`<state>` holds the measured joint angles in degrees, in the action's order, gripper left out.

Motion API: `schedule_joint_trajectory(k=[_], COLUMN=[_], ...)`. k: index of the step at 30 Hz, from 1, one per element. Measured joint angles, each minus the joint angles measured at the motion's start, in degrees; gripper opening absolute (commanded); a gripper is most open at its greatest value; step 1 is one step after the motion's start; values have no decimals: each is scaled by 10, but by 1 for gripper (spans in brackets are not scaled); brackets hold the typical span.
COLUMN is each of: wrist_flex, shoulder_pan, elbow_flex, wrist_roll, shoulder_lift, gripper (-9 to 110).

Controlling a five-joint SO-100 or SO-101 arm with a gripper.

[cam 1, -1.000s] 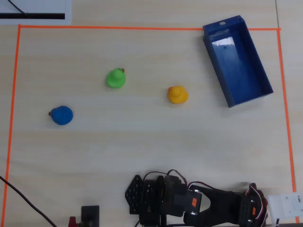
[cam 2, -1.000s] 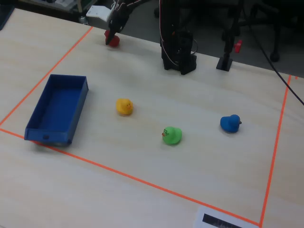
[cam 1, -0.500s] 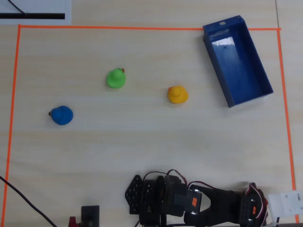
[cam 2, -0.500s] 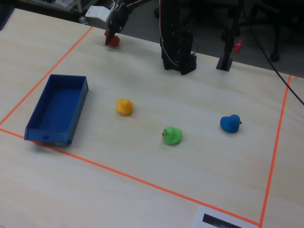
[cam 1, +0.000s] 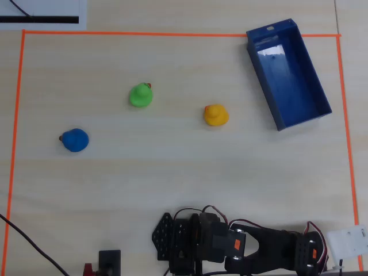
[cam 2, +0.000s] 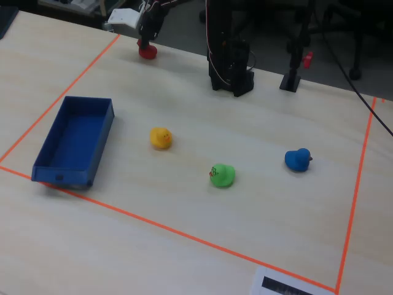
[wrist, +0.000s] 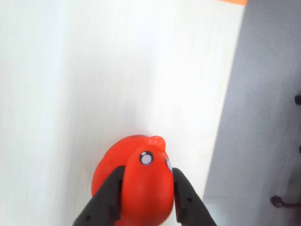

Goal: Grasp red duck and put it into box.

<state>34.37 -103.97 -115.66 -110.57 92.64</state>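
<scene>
The red duck (wrist: 143,190) fills the bottom of the wrist view, its beak pointing up the picture. My gripper (wrist: 146,172) is shut on it, one black finger pressed against each side of its head. In the fixed view the red duck (cam 2: 147,52) sits low at the table's far edge, just inside the orange tape line, with my gripper (cam 2: 146,44) on it from above. The dark blue box (cam 2: 73,142) lies at the left of that view, apart from the duck, and the box (cam 1: 287,75) is at the upper right of the overhead view. The arm hides the duck there.
A yellow duck (cam 2: 161,137), a green duck (cam 2: 222,176) and a blue duck (cam 2: 298,160) stand inside the orange tape rectangle (cam 2: 184,233). The arm's base (cam 2: 231,74) is at the far edge, with a small black stand (cam 2: 290,80) beside it. Grey floor (wrist: 263,117) lies beyond the table edge.
The gripper with the red duck has shifted slightly along the table's far edge and stands more upright. The other ducks and the box have not moved.
</scene>
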Motion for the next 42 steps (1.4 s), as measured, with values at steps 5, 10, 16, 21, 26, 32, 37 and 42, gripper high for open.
schedule_joint_trajectory(k=[5,10,16,21,26,32,37,42], wrist_flex=[4,17,148,236,243,187,107,51], shoulder_pan=[4,30,114,222,348,488,550,564], elbow_flex=[2,45,167,274,311,312,313,333], wrist_roll=[3,71,208,276,309,324,328,328], shoulder_lift=[0,0,3,41,78,78,21,-52], gripper=[0,0,0,0,0,0,0,0])
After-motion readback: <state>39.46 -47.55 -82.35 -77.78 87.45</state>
